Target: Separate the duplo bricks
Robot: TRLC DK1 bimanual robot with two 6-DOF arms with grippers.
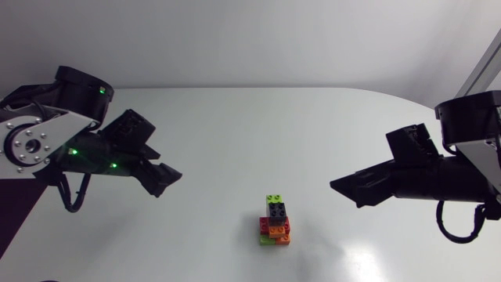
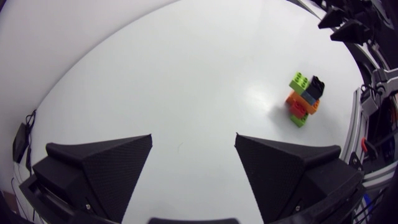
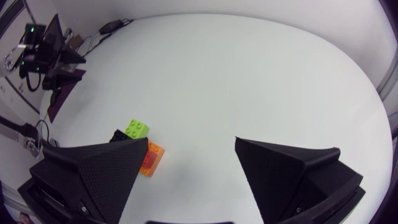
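Observation:
A small stack of duplo bricks (image 1: pixel 275 220) stands on the white table, near its front edge, with lime green, black, orange and red pieces joined together. My left gripper (image 1: pixel 168 177) hovers open to the left of the stack, well apart from it. My right gripper (image 1: pixel 344 190) hangs open to the right of the stack, also clear of it. In the left wrist view the stack (image 2: pixel 305 99) lies off to the right, beyond my open fingers (image 2: pixel 102 168). In the right wrist view the bricks (image 3: pixel 140 143) sit just ahead of one finger (image 3: pixel 93 171), partly hidden by it.
The white table (image 1: pixel 250 133) has a rounded far edge. My other arm shows at the far side in each wrist view.

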